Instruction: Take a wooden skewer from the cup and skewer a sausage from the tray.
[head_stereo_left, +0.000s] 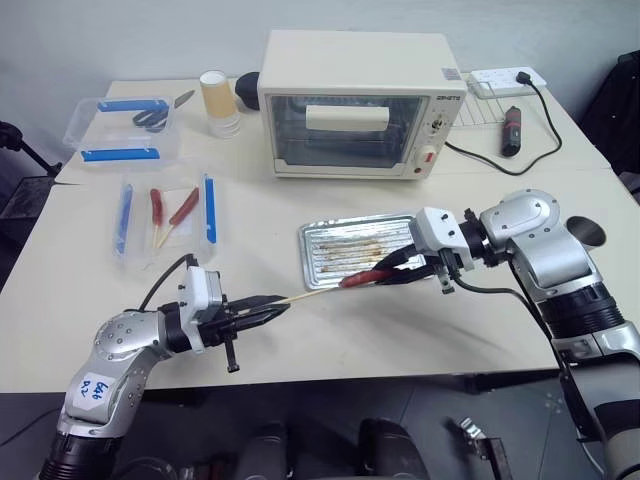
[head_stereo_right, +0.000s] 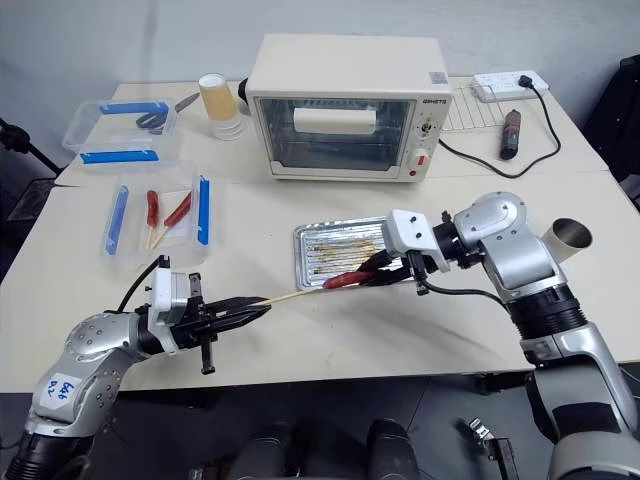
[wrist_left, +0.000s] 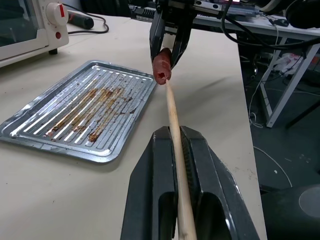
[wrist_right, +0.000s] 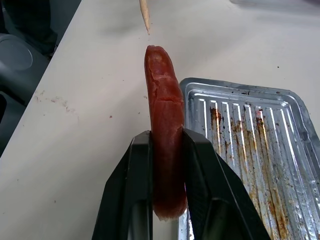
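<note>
The left gripper (head_stereo_left: 262, 311) is clamped tight on the wooden skewer (head_stereo_left: 312, 292), which runs out level from its fingers toward two o'clock with the pointed end leading. The right gripper (head_stereo_left: 392, 272) is pinched on the sausage (head_stereo_left: 362, 277), holding it lengthwise so one cut end faces the point. In the right wrist view the tip sits just short of that end, apart from it; in the left wrist view the two look lined up almost nose to nose. Holding both off the table this way likely lets the stick enter along the sausage's long axis rather than across it.

Beside the meeting point lies the tray (head_stereo_left: 330, 250), its ridged floor streaked with brown grease. The cup (head_stereo_right: 570, 236) stands at three o'clock of the right arm. At twelve o'clock of the tray is a cream toaster oven (head_stereo_left: 355, 100), at ten o'clock a clear box (head_stereo_left: 165, 215) with stick-mounted sausages, all on a pale tabletop (head_stereo_left: 250, 340), with a power strip (head_stereo_left: 508, 78) at the far edge
</note>
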